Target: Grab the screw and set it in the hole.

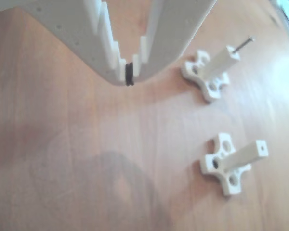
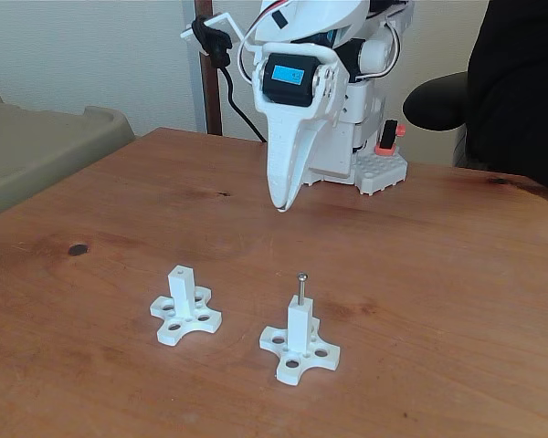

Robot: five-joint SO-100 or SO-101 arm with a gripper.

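The claw (image 2: 281, 203) hangs clenched and empty above the table (image 2: 457, 274). The screw (image 2: 302, 287) stands in one post's hole; a clean lift calls for pinching just under its head.

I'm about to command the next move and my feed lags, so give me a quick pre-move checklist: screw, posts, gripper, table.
1. Screw seated: ok. It stands upright in the hole on top of the right post in the fixed view, head up.
2. Screw depth: cannot tell. Much of the shank is exposed above the post.
3. Gripper free of the screw: ok. It is raised above the table, behind the posts, fingers together, holding nothing.
4. Left post upright, its hole empty: ok.
5. Table around both posts free of obstacles: ok.
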